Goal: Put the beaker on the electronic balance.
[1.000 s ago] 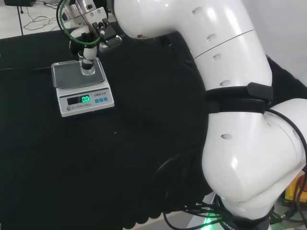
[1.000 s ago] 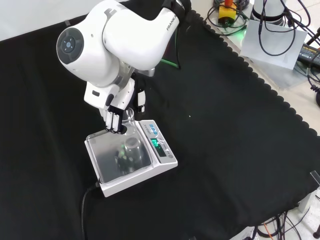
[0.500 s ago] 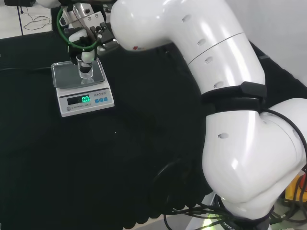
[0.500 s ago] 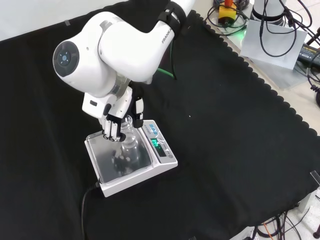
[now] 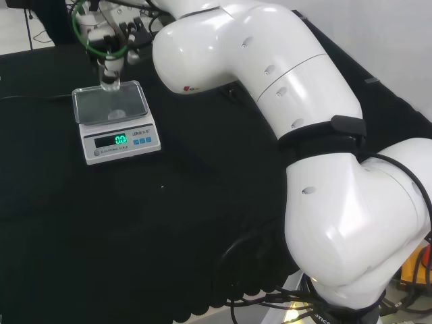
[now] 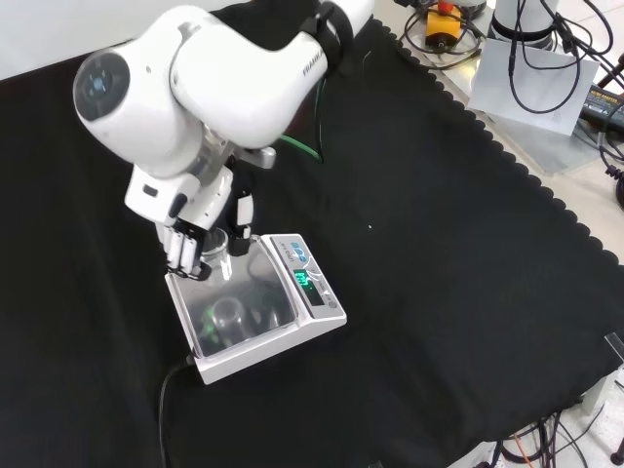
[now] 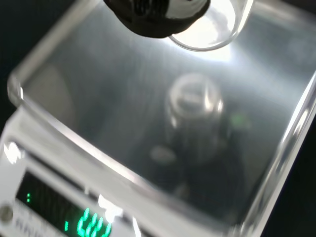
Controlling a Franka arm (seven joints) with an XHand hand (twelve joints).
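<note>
One beaker (image 6: 216, 255) is hanging in the hand (image 6: 192, 246), whose fingers are curling round it, just above the balance (image 6: 255, 304) pan's back edge, the balance sitting a little left of the middle in the front view.

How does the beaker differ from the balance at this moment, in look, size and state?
The beaker is clear glass; the balance is white with a shiny metal pan and a lit green display. The beaker is far narrower than the pan. The beaker is held in the fingers of the hand, apparently raised over the pan's edge; the balance rests flat on the black cloth. Only the balance sits on the bench.
</note>
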